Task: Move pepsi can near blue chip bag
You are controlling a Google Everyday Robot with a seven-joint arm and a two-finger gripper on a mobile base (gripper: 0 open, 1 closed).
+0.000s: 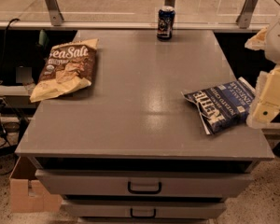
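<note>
The pepsi can (pixel 165 23) stands upright at the back edge of the grey table (pixel 130 111), near its middle. The blue chip bag (pixel 220 104) lies flat at the table's right edge, crinkled, with white "KETTLE" lettering. My gripper (pixel 267 101) is a cream-coloured part at the right edge of the view, right beside the bag's right end and far from the can. It holds nothing that I can see.
A brown and tan "Sea Salt" bag (pixel 66 68) lies at the table's left side. Drawers with black handles (pixel 144 187) are below the front edge. A cardboard box (pixel 28 192) sits on the floor at left. Metal railing posts (pixel 52 4) stand behind the table.
</note>
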